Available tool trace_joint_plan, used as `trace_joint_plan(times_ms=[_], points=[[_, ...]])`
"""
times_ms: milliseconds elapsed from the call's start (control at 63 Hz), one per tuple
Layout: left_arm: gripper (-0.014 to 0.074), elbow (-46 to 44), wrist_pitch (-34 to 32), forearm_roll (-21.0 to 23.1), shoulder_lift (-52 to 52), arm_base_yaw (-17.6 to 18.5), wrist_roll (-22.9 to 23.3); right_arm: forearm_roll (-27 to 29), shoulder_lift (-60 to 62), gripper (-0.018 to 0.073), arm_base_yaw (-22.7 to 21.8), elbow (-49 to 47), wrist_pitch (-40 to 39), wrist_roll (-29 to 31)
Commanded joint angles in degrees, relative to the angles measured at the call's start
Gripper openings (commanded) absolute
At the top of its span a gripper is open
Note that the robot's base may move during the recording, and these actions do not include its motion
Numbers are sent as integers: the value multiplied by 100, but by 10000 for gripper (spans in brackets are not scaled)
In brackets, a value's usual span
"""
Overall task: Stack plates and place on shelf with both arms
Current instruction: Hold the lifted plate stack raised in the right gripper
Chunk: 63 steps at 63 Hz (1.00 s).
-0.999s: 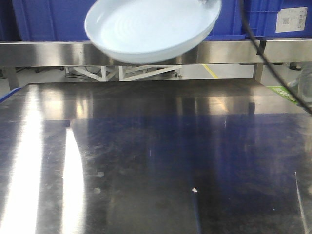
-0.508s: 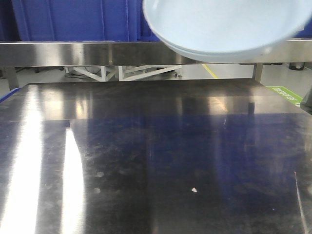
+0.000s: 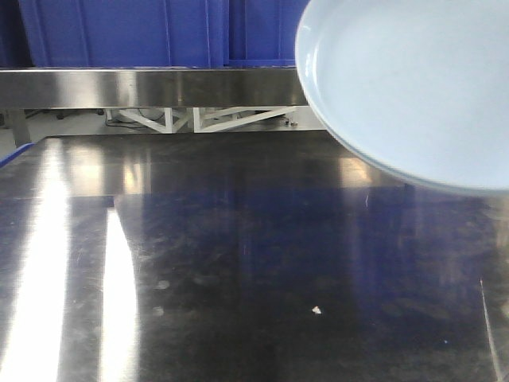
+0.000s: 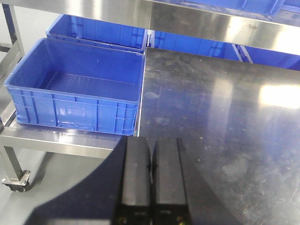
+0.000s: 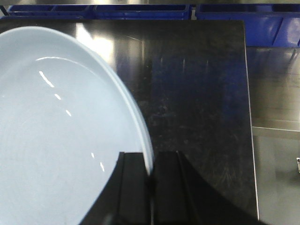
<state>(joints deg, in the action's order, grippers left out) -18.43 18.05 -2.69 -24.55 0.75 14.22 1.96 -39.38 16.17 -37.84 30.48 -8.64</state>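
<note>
Your right gripper (image 5: pixel 151 178) has its jaws clenched on the rim of the plate (image 5: pixel 61 136), which fills the left of the wrist view and hangs in the air above the dark steel surface (image 5: pixel 197 93). In the front view the plate (image 3: pixel 413 79) looms large in the upper right, tilted. Its lower rim shows a doubled edge, and you cannot tell whether that is one plate or two stacked. It overlaps the front rail of the shelf (image 3: pixel 151 86), whose blue crates (image 3: pixel 119 32) stand behind. Your left gripper (image 4: pixel 151 173) hangs over the surface's edge, jaws pressed together on nothing. An open blue crate (image 4: pixel 75 89) sits on a ledge at the left of that view.
</note>
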Motion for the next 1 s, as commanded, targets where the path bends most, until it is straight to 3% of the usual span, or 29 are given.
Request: trace_joint_plan(times_ms=[0,983], points=[[90,-150,-467,-4,-11,31,48,21,246,48,-44,11,-641,45],[90,-150,-467,-4,-11,31,48,21,326,48,-44,72,-485,45]])
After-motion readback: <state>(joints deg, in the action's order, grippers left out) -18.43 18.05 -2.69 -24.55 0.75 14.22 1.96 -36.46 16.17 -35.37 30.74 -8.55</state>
